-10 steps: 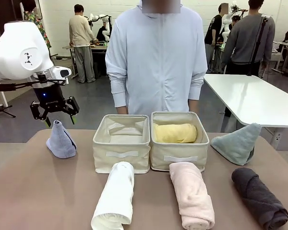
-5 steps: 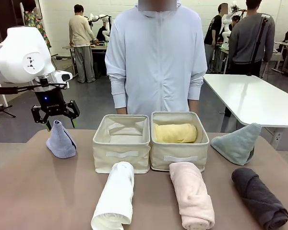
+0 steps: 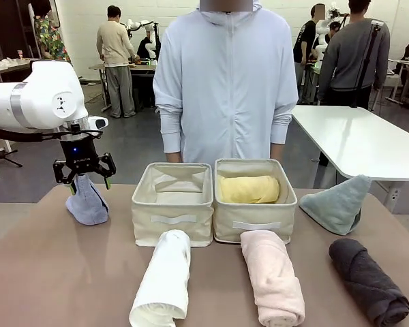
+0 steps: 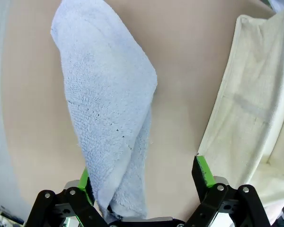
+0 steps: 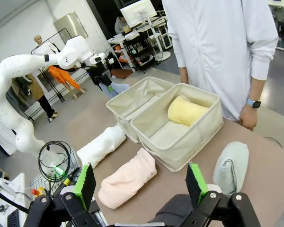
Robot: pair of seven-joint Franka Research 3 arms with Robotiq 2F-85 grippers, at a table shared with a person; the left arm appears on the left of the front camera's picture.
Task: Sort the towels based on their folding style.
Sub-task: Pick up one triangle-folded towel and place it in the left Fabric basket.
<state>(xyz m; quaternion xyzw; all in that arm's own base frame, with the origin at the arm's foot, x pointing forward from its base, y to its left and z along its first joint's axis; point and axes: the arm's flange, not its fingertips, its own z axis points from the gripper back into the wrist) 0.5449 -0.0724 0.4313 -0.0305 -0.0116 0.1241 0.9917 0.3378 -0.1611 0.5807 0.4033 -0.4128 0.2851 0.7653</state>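
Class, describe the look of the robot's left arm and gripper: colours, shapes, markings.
The left arm is white with rounded shells, a grey band and a dark logo. The left gripper is black, with a blue light and green-padded fingers.

Front view. A beige fabric bin (image 3: pixel 172 219) stands on the brown table (image 3: pixel 48 272), near the left claw (image 3: pixel 88 184) on its right-hand side. A second beige bin (image 3: pixel 255 214) touches the first on the side away from the claw. Beyond both bins, at the table's far edge, stands a person (image 3: pixel 225 88) in a pale blue zipped top. Well apart, farther right, is a white table (image 3: pixel 354 139), with other people (image 3: pixel 116 58) behind.
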